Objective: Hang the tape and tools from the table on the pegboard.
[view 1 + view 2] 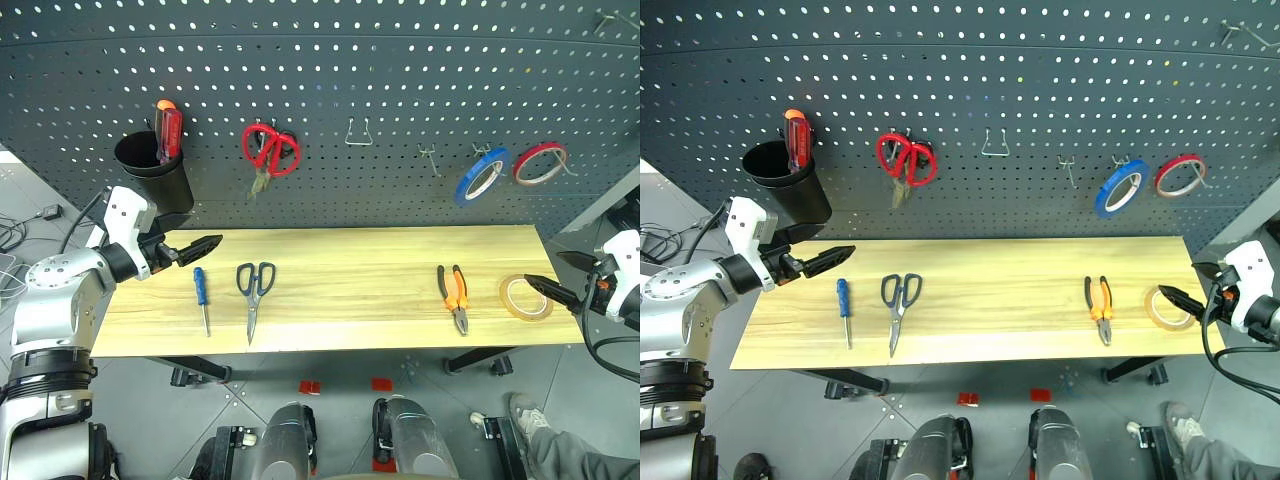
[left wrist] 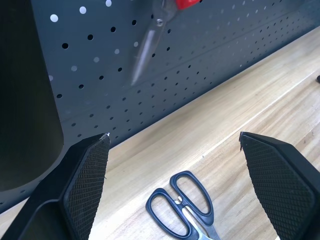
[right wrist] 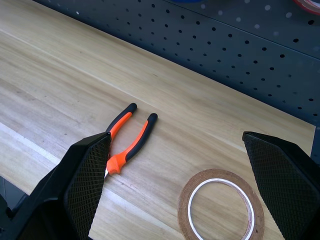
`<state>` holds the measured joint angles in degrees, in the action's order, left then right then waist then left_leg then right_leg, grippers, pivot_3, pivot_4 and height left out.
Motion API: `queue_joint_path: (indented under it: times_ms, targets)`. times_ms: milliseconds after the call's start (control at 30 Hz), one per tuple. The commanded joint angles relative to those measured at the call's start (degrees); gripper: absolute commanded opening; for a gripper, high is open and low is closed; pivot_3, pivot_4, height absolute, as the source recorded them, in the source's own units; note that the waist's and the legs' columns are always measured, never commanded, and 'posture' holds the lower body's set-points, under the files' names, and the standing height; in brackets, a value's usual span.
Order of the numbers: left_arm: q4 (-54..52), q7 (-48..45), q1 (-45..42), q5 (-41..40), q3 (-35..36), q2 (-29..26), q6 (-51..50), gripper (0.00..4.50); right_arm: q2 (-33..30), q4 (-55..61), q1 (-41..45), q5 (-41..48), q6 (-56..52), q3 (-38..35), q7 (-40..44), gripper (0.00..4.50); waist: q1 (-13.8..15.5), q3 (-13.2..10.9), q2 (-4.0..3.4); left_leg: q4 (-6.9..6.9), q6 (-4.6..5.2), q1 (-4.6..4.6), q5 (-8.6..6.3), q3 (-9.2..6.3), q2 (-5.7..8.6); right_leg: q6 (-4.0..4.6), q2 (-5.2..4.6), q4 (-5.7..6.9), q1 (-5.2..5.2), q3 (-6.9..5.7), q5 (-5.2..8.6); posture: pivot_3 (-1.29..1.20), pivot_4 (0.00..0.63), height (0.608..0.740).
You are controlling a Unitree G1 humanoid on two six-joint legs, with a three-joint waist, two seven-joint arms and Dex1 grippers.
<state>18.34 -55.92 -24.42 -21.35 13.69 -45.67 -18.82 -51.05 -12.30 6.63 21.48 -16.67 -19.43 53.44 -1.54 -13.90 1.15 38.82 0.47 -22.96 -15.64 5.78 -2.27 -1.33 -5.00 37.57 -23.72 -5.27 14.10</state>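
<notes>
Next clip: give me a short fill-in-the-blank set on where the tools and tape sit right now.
1. The pliers lie on the table beside the yellow-tan ____.
2. The red scissors hang on the ____.
3. The black cup holds a red ____.
4. Both grippers, left and right, are ____.

Missing words: tape; pegboard; screwdriver; open

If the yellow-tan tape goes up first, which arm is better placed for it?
Right, probably. The right gripper hangs open at the table's right end, right beside the tape; the left gripper is at the far end, near the screwdriver.
</notes>
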Motion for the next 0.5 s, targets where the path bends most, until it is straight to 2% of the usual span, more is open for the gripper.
queue_joint_path:
  times_ms: [33,500]
  targets:
    - [-1.56,-1.52,-0.57,-1.78,0.67,-0.56,-1.81,4.35,-0.18,1.4,0.4,0.46,0.33,-1.17,0.17,4.5,0.01,0.0,0.0,0.0,0.0,0.0,0.0,0.0,0.0,0.0,0.0,0.0,0.0,0.0,0.0,-0.06,0.258,0.74]
    - [-5.91,-6.89,3.13,-3.06,0.72,-3.47,-4.65,4.35,-1.32,2.78,0.08,0.73,-2.25,-0.81,1.86,4.5,0.05,-0.6,0.04,-0.02,0.0,0.0,0.0,0.01,-0.02,0.0,0.0,0.0,-0.03,0.01,0.01,-0.06,0.279,0.74]
